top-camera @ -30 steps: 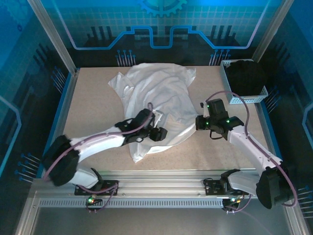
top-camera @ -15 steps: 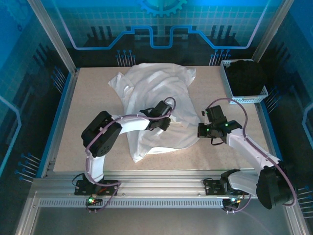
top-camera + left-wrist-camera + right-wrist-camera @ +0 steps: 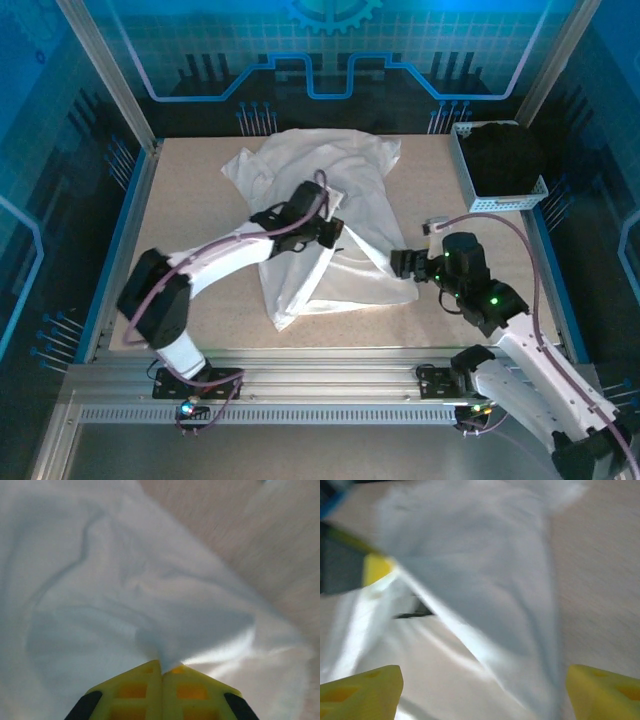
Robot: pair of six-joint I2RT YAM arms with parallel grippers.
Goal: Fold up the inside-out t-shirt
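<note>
Left end effector [image 3: 161,664] on rumpled t-shirt [image 3: 125,595]

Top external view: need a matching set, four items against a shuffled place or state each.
1 left gripper
2 right gripper
3 t-shirt
4 black garment

A in the basket, far right corner
B open, at the t-shirt's near right edge
C shut, pinching white cloth
D rumpled across the table

Pairs: 1-C, 2-B, 3-D, 4-A
</note>
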